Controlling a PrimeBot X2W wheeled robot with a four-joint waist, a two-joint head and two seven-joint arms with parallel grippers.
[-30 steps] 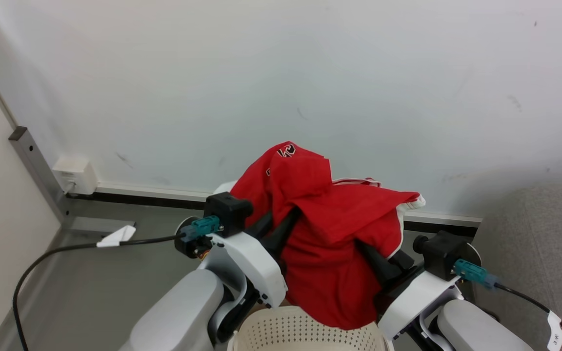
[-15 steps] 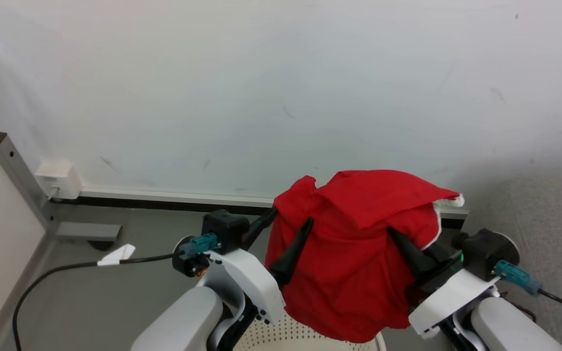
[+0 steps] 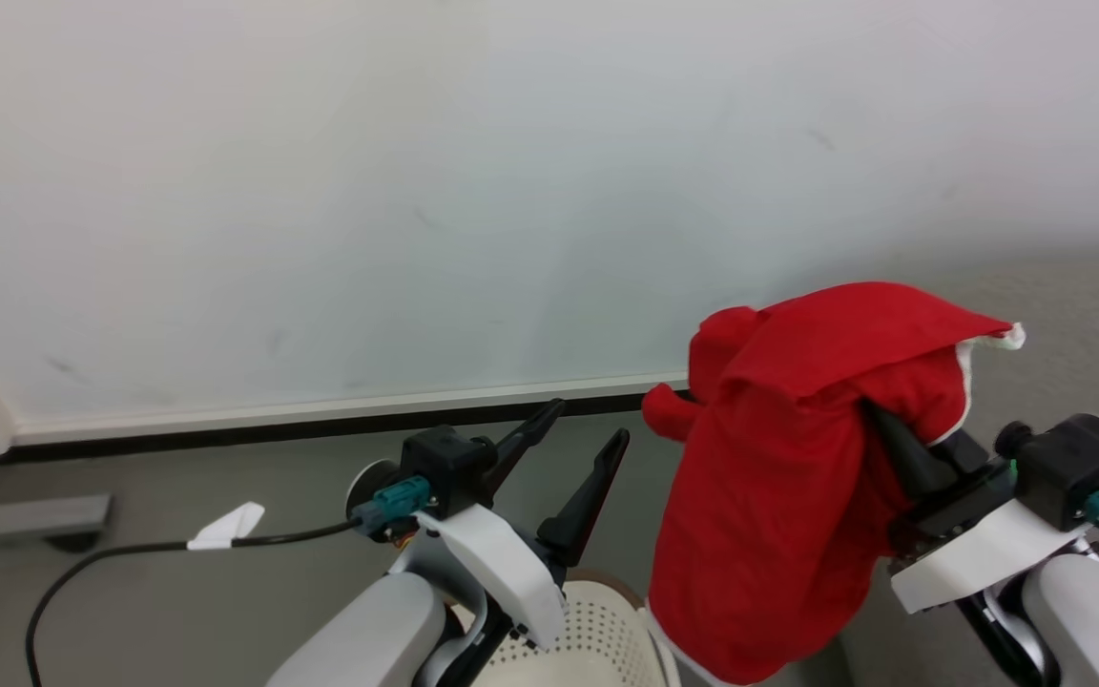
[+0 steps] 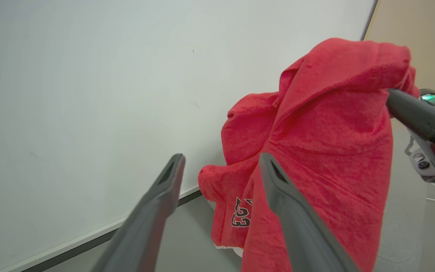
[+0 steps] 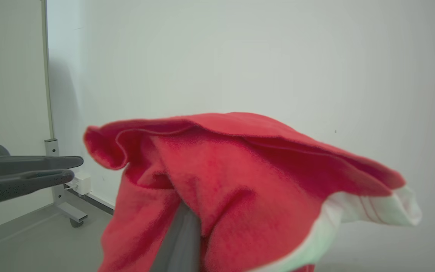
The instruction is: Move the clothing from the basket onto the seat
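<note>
Head camera: mounted high behind both arms, facing forward and down at the far wall (image 3: 416,191) and the floor (image 3: 130,630).

Left wrist camera: set low, looking along the left gripper (image 3: 588,423) toward the far right, with the clothing (image 3: 778,477) near.

Right wrist camera: very close under the clothing, facing far and left.

All three views share the clothing and the wall. The right wrist view also takes in the left gripper.

Red clothing (image 3: 778,496) aloft, just beside basket (image 3: 597,634)

Soft, even indoor light fills all three views, leaving the pale wall (image 3: 416,191) bright without glare, greyer toward the far right. The head view's background is slightly smeared by motion blur; the red clothing (image 5: 240,181) near the right wrist lens looks soft.
</note>
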